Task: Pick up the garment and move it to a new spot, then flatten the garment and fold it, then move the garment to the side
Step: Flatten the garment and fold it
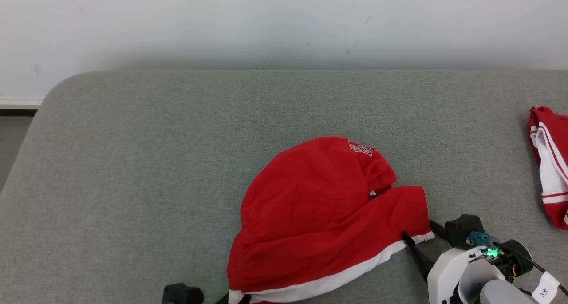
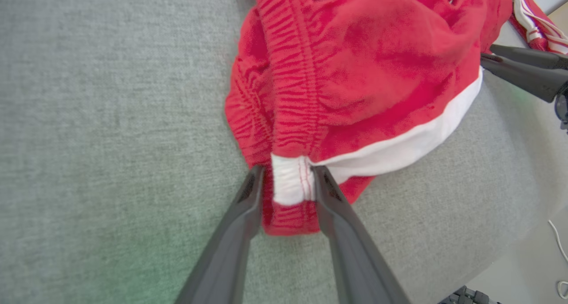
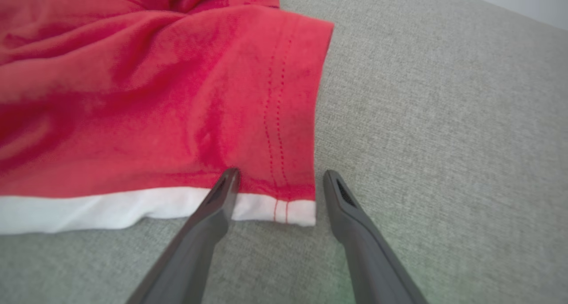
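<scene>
Presently left gripper jaws are closing around the crumpled red white-trimmed garment's corner; right gripper jaws, open, straddle the opposite corner.

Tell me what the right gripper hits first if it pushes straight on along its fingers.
Probably the red garment: the right gripper straddles its white-trimmed hem corner, jaws open. Depth is unclear; the outer finger may just skim bare grey surface.

White-shelled forearm, green light, long dark-fingered tool.
</scene>
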Motion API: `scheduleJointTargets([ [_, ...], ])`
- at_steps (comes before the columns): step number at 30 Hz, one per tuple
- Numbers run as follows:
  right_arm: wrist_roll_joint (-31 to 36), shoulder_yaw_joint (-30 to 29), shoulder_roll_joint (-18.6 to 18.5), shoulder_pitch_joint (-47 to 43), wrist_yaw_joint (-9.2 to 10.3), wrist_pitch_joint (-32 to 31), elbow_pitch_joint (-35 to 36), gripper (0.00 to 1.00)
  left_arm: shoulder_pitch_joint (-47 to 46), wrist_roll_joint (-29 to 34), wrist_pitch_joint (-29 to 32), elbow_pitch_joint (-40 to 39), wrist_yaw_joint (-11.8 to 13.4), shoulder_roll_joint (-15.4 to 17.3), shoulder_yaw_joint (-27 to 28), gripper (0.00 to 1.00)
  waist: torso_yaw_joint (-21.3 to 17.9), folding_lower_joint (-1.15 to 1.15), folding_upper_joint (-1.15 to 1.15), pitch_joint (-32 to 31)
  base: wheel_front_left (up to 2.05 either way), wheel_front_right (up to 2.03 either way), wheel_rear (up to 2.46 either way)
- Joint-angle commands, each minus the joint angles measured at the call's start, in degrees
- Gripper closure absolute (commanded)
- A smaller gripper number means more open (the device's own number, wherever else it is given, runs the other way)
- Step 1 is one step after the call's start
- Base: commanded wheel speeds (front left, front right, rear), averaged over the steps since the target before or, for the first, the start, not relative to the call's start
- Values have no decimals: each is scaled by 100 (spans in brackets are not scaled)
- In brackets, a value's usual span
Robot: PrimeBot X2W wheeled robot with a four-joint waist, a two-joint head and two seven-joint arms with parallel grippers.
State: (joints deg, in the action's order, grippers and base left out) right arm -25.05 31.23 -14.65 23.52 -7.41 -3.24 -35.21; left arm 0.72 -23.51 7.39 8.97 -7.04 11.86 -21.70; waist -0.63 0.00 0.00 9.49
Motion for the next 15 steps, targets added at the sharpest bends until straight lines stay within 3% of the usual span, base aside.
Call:
scheduleJointTargets([
  [1,-69,166,-5,-109,-16,-193,-118,0,-39,-94,-31,33,-17,40,-34,57,-8,0,0,5,0,0,0],
  [2,-134,219,-20,-114,-22,-242,-114,10,-55,-102,-17,46,-21,56,-55,62,-12,0,0,10,0,0,0],
  [3,-183,275,-32,-130,-23,-292,-100,27,-74,-117,-6,51,-25,66,-87,64,-17,0,0,14,0,0,0],
  [4,-224,330,-55,-134,-23,-336,-84,55,-87,-115,-13,52,-28,73,-109,65,-21,0,0,14,0,0,0],
  [5,-271,367,-88,-128,-23,-353,-69,61,-93,-125,-25,57,-28,82,-124,66,-26,0,0,13,0,0,0],
  [7,-384,401,-134,-124,-22,-348,-27,100,-94,-132,-47,67,-30,96,-151,74,-32,0,0,4,0,0,0],
  [9,-524,429,-181,-132,-14,-295,40,100,-98,-164,-77,74,-33,101,-161,78,-32,0,0,-11,0,0,0],
  [12,-771,433,-239,-166,-13,-223,205,100,-91,-225,-77,35,-36,132,-170,100,-32,0,0,-47,0,0,0],
  [15,-1188,319,-308,-205,-13,-177,472,100,-40,-417,-45,-134,-41,157,-140,100,-27,0,0,-102,0,0,0],
])
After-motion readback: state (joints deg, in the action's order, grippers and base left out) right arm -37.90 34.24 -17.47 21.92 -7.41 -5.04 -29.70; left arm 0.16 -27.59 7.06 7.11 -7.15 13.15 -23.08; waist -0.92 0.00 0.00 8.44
